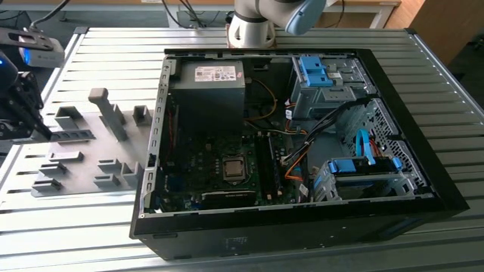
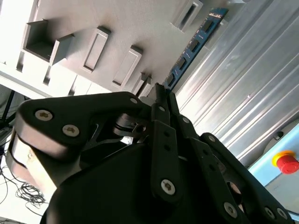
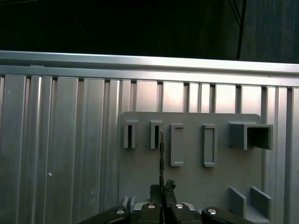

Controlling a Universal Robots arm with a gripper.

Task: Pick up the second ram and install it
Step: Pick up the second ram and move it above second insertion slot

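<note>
Second wrist view puts the pincer (image 2: 161, 93) right before you, clenched on the near end of the second ram (image 2: 194, 44). That end is hidden between the fingers (image 2: 163, 130). You can see one row of black chips on the blue stick, too foreshortened to count. In the first wrist view the stick is edge-on, a thin dark line against the grey holder plate (image 3: 191, 182), which carries four slotted blocks in a row. In the exterior view the open computer case (image 1: 264, 232) holds two blue drive clips (image 1: 314, 71), and the power supply label (image 1: 214, 73) is unreadable.
</note>
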